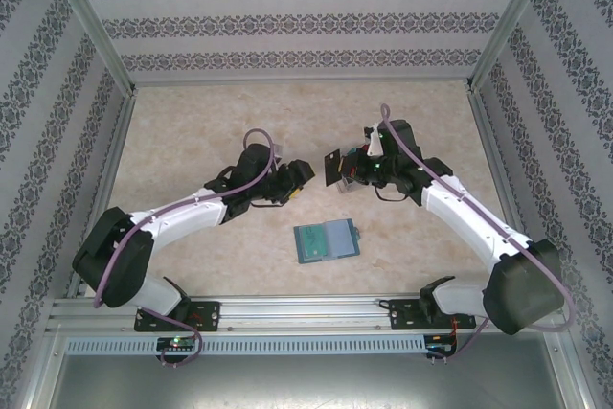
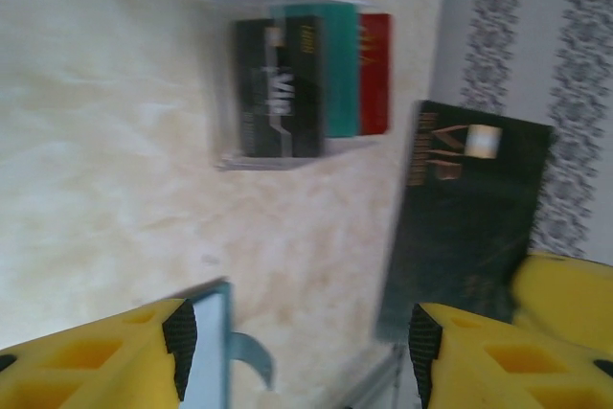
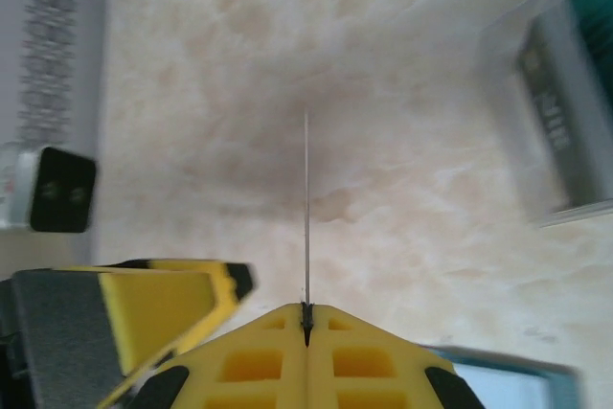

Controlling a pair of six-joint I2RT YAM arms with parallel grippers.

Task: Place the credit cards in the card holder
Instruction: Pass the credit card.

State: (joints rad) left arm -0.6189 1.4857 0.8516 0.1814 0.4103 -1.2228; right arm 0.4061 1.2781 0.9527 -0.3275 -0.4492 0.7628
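OCCLUSION | dark card (image 2: 469, 208): print blurred, lower end behind a finger (image 2: 498, 352) of left gripper (image 2: 299, 332) | card holder (image 2: 213, 342): cut by bottom picture edge in both wrist views | clear tray (image 3: 565, 131): blurred, cut by right picture edge, card lettering mostly unreadable

card holder (image 1: 327, 240): teal-blue, is laid open and flat on the bench (image 1: 192, 131), near its front edge | dark card (image 2: 278, 88), teal-green card (image 2: 340, 69), red card (image 2: 375, 74): are overlapped in the clear tray (image 2: 222, 93) | second dark card (image 2: 469, 208): gold-lettered, is held off the bench, pinched in the right gripper's (image 3: 306, 313) closed jaws
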